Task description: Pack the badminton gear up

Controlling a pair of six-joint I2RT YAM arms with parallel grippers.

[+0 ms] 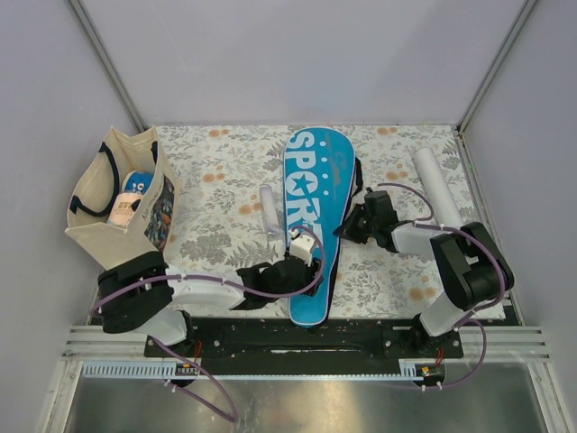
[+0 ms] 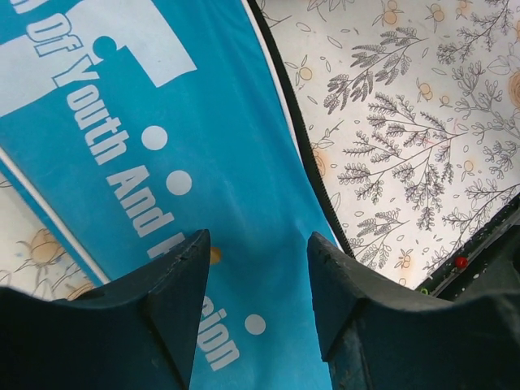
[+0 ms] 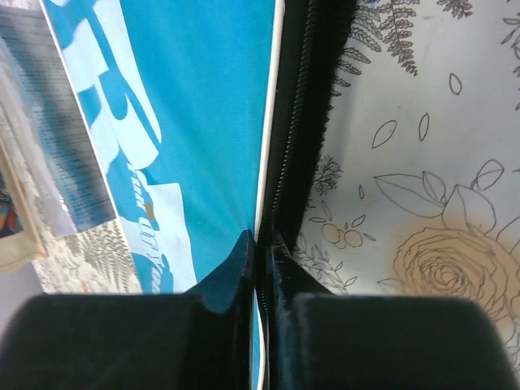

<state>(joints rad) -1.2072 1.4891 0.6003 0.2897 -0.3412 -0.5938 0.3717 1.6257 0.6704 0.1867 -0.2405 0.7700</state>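
Right hand on far-pointing cover

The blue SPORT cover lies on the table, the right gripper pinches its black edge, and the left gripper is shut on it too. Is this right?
Not the left gripper: the left wrist view shows its jaws apart over the blue SPORT cover. The right gripper does pinch the black edge.

Left gripper, jaws apart, over blue cover
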